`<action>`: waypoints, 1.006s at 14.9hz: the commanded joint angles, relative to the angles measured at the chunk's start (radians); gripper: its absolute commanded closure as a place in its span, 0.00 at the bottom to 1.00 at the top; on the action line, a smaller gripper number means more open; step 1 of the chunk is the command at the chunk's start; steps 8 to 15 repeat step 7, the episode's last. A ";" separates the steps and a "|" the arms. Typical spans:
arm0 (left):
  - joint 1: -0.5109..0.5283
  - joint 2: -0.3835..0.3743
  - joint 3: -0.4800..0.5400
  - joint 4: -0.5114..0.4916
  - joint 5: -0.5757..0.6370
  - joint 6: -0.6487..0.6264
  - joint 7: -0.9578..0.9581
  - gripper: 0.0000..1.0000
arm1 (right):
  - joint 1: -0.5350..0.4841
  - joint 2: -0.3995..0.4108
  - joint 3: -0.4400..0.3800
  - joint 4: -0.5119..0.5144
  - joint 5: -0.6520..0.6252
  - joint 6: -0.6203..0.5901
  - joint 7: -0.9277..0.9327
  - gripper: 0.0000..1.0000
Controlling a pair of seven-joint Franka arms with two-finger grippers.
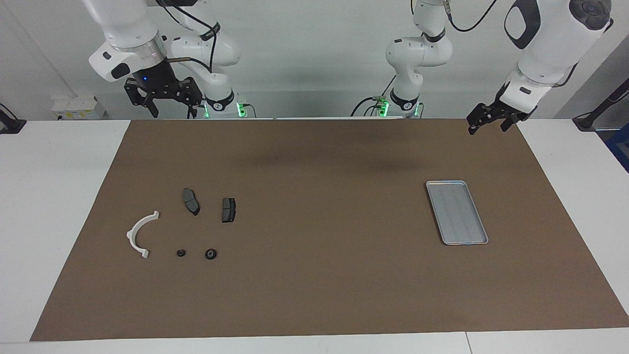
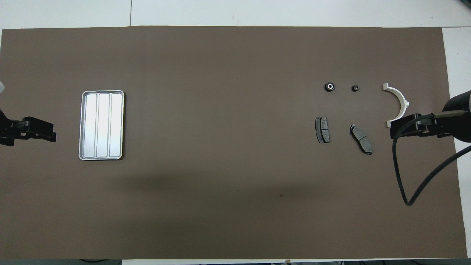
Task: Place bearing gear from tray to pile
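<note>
- Bearing gear, in the facing view, lies with the pile at the right arm's end of the table; the tray holds nothing. The right gripper and the left gripper hang high, jaws wide and empty.
- Overhead, the bearing gear sits beside a smaller ring. We see nothing placed yet, and we hold both arms clear of the parts.

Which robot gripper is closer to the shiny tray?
Left. The left gripper hangs in the air at the tray's end of the table, open and holding nothing. The right gripper hangs at the other end, near the white bracket.
</note>
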 commanded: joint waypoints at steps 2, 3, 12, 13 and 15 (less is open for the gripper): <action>-0.001 -0.016 0.002 -0.002 -0.010 -0.006 0.001 0.00 | -0.014 -0.009 0.006 -0.007 0.012 0.008 -0.011 0.00; -0.001 -0.016 0.002 -0.002 -0.010 -0.006 0.001 0.00 | -0.012 -0.010 0.006 -0.009 0.011 0.008 -0.011 0.00; -0.001 -0.016 0.002 -0.002 -0.010 -0.006 0.001 0.00 | -0.012 -0.017 0.006 -0.018 0.012 0.010 -0.011 0.00; -0.001 -0.016 0.002 -0.002 -0.010 -0.006 0.001 0.00 | -0.012 -0.017 0.006 -0.018 0.012 0.010 -0.011 0.00; -0.001 -0.016 0.002 -0.002 -0.010 -0.006 0.001 0.00 | -0.012 -0.017 0.006 -0.018 0.012 0.010 -0.011 0.00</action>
